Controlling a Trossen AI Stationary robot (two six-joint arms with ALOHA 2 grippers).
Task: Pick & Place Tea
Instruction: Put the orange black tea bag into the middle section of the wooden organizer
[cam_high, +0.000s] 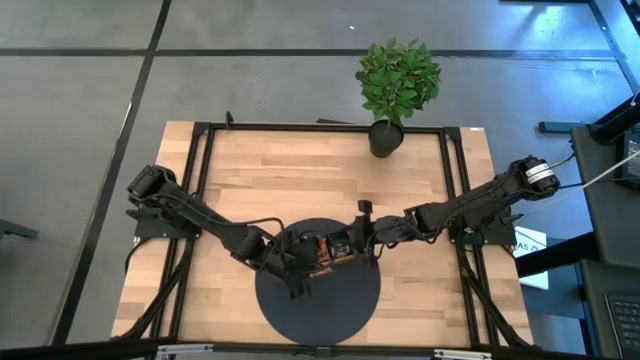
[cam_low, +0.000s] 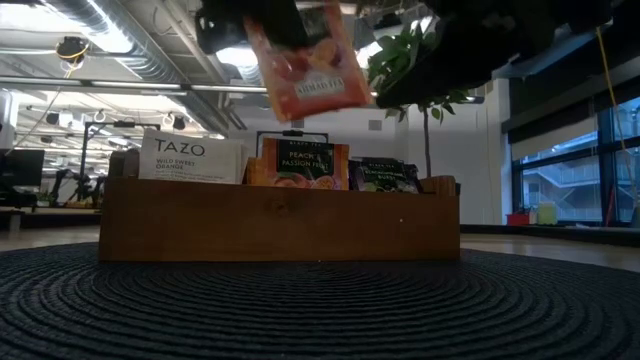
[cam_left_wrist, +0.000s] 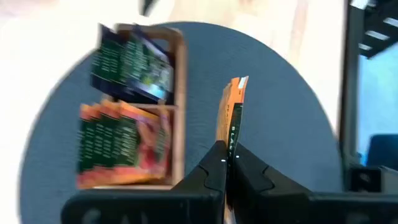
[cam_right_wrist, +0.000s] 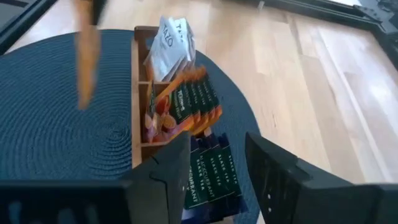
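Between the fingertips of the left gripper (cam_left_wrist: 225, 167) an orange tea sachet (cam_left_wrist: 232, 115) is pinched edge-on, the fingers clenched tight on its upper end, and it is held in the air above the round dark mat (cam_left_wrist: 280, 93). Beside this gripper, the wooden tray (cam_left_wrist: 178, 112) is seen on the mat, filled with upright sachets: white, orange and dark ones. Over the tray's dark-sachet end the right gripper (cam_right_wrist: 217, 163) is poised, its fingers spread apart and nothing between them.
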